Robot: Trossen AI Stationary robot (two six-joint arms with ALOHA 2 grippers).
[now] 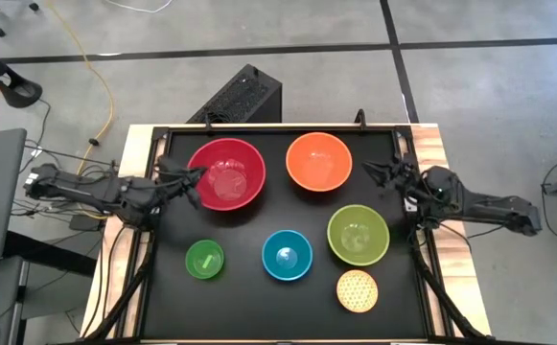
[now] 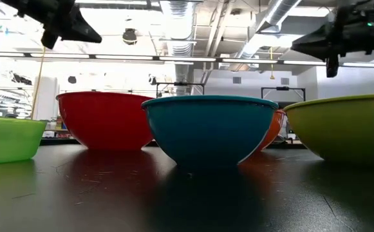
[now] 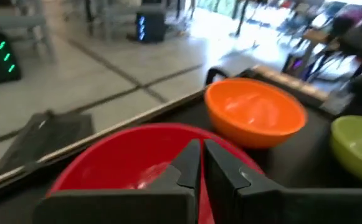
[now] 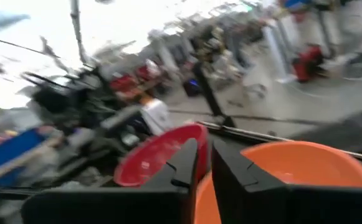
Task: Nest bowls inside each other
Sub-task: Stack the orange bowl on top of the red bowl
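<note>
Six bowls stand upright on the black table point(image 1: 249, 225): red point(image 1: 226, 173) at the far left, orange point(image 1: 319, 161) to its right, yellow-green point(image 1: 358, 234), blue point(image 1: 287, 255), small green point(image 1: 204, 259), and a dotted yellow-orange one point(image 1: 357, 290) at the near right. My left gripper point(image 1: 194, 176) hovers shut above the red bowl's left rim point(image 3: 137, 134), pointing across it. My right gripper point(image 1: 372, 172) hangs in the air to the right of the orange bowl point(image 4: 293, 174), its fingers a narrow gap apart with nothing between them. In the low view both grippers are well above the bowls.
A black ribbed box point(image 1: 244, 96) stands on the floor beyond the table's far edge. Wooden side strips point(image 1: 134, 153) and cables flank the black top. Bare table shows between the two rows of bowls and at the near left corner point(image 1: 177, 307).
</note>
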